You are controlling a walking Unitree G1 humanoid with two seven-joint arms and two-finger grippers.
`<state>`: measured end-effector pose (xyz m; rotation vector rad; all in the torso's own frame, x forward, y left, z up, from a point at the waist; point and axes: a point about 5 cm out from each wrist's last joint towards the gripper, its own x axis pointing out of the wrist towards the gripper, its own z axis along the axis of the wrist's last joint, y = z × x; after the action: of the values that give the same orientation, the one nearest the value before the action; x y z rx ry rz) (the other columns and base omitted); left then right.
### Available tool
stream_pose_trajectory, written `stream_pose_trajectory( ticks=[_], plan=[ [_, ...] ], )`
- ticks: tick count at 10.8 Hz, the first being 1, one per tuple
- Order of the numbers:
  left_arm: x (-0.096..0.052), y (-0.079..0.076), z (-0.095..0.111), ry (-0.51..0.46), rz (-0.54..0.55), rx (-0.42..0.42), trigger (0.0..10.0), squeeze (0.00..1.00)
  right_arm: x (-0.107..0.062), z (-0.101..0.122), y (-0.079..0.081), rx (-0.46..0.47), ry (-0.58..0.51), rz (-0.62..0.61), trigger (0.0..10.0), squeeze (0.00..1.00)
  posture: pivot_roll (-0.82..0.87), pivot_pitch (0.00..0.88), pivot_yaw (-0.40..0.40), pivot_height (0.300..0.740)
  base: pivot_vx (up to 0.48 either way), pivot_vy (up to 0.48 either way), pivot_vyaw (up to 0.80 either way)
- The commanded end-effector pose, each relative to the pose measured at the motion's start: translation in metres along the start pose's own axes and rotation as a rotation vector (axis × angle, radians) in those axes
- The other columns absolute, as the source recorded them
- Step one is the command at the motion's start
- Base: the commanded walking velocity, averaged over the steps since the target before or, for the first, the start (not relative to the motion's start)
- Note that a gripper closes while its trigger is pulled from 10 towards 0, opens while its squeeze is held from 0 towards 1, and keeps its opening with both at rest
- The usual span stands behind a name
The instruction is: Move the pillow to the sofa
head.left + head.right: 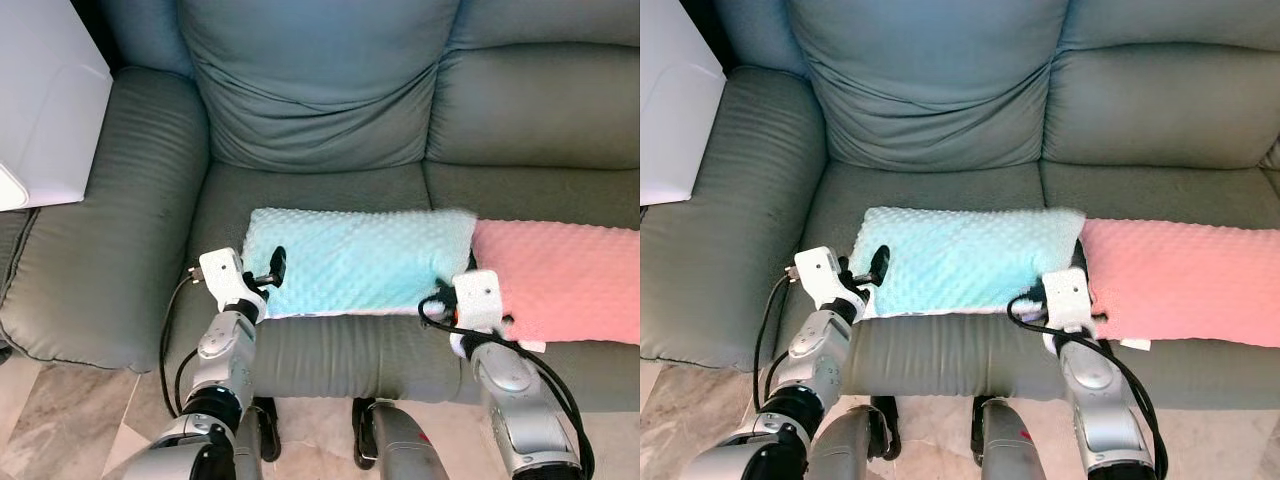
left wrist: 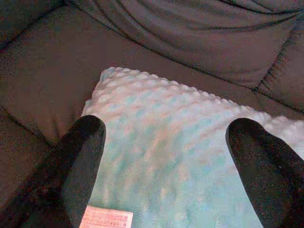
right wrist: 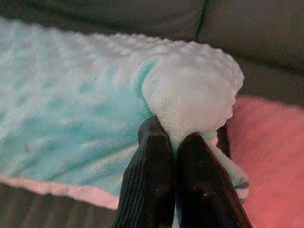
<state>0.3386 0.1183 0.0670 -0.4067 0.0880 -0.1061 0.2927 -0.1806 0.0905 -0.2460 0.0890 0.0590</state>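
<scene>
A light blue dotted pillow [image 1: 355,257] lies flat on the seat of the grey-green sofa [image 1: 310,190], near its front edge. My left gripper [image 1: 272,270] stands open at the pillow's left end, its fingers [image 2: 83,152] spread over the fabric. My right gripper [image 3: 173,142] is shut on the pillow's right front corner [image 3: 190,102], which bunches up between the fingers. That gripper sits at the seam between the blue pillow and a pink one.
A pink dotted pillow [image 1: 560,280] lies on the right seat, touching the blue one. A white box-like object [image 1: 45,100] stands beside the left armrest [image 1: 100,230]. Tiled floor [image 1: 60,420] lies below the sofa front.
</scene>
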Motion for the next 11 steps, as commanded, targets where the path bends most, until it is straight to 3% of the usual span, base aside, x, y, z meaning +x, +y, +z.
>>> stream_pose_trajectory(
  ticks=[1, 2, 3, 4, 5, 6, 7, 11],
  plan=[
    [-0.005, 0.004, -0.008, 0.029, 0.009, 0.000, 10.0, 0.00, -0.004, 0.000, 0.000, -0.029, -0.018, -0.016, 10.0, 0.00, -0.22, 0.325, 0.040, 0.740, 0.000, 0.000, 0.00],
    [-0.005, 0.003, -0.008, 0.030, 0.007, 0.000, 10.0, 0.00, -0.003, 0.006, -0.009, 0.037, -0.051, -0.097, 2.5, 1.00, -0.22, 0.314, 0.043, 0.740, 0.000, 0.000, 0.00],
    [-0.004, 0.002, -0.008, 0.031, 0.006, -0.001, 10.0, 0.00, -0.002, 0.007, -0.007, 0.017, -0.062, -0.083, 0.0, 0.13, -0.22, 0.309, 0.043, 0.740, 0.000, 0.000, 0.00],
    [-0.004, 0.001, -0.007, 0.031, 0.002, -0.002, 10.0, 0.00, -0.001, 0.008, -0.005, 0.018, -0.073, -0.091, 0.0, 0.00, -0.22, 0.307, 0.044, 0.740, 0.000, 0.000, 0.00],
    [-0.004, 0.001, -0.007, 0.033, 0.002, -0.002, 10.0, 0.00, 0.000, 0.009, -0.005, 0.014, -0.078, -0.096, 0.0, 0.00, -0.22, 0.303, 0.046, 0.740, 0.000, 0.000, 0.00],
    [-0.004, 0.001, -0.008, 0.034, 0.002, -0.002, 10.0, 0.00, 0.001, 0.010, -0.004, 0.019, -0.077, -0.089, 10.0, 0.00, -0.22, 0.301, 0.047, 0.740, 0.000, 0.000, 0.00],
    [-0.003, 0.001, -0.008, 0.034, 0.003, -0.002, 10.0, 0.00, 0.002, 0.010, -0.003, 0.069, -0.080, -0.083, 10.0, 1.00, -0.22, 0.302, 0.047, 0.740, 0.000, 0.000, 0.00],
    [-0.003, -0.001, -0.008, 0.035, 0.002, -0.006, 10.0, 0.00, 0.003, 0.012, -0.005, 0.091, -0.087, -0.105, 10.0, 1.00, -0.22, 0.304, 0.046, 0.740, 0.000, 0.000, 0.00]
  ],
)
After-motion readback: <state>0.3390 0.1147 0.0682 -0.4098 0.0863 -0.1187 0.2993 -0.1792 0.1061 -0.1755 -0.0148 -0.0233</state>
